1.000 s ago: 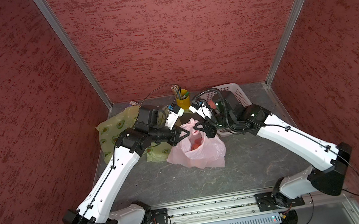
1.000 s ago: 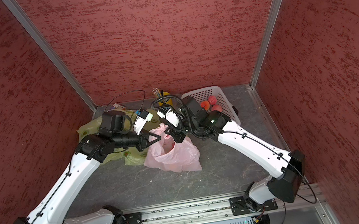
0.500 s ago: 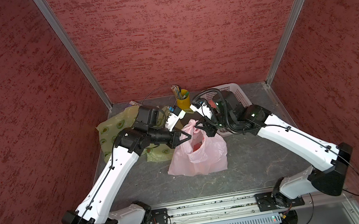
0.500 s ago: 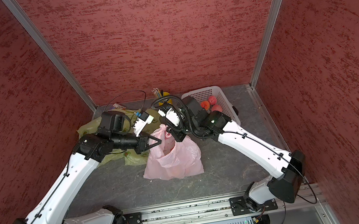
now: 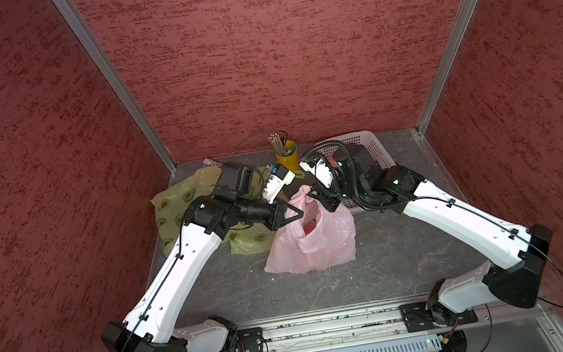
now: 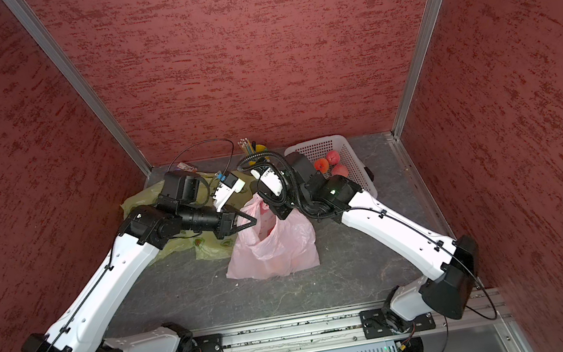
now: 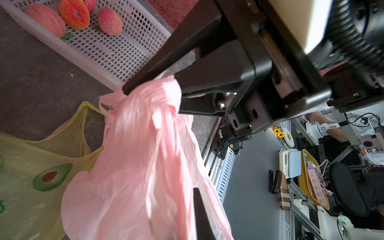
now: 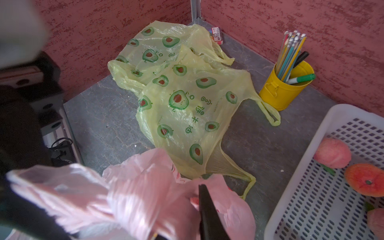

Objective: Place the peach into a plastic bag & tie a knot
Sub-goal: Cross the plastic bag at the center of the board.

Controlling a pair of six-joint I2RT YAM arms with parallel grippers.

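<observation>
Pink bag (image 5: pixel 315 244) x1, yellow bags (image 8: pixel 187 99) x2, basket (image 7: pixel 116 54) x1.

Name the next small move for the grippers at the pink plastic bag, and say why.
Probably close the right gripper on the handle between its jaws. The red-pink peach already lies inside the pink plastic bag, the left gripper is shut on the other handle, the right jaws stand slightly apart, and no knot shows yet.

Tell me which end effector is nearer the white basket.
Right. The right end effector is at the mouth of the pink bag, beside the white basket; the left end effector is across the bag.
</observation>
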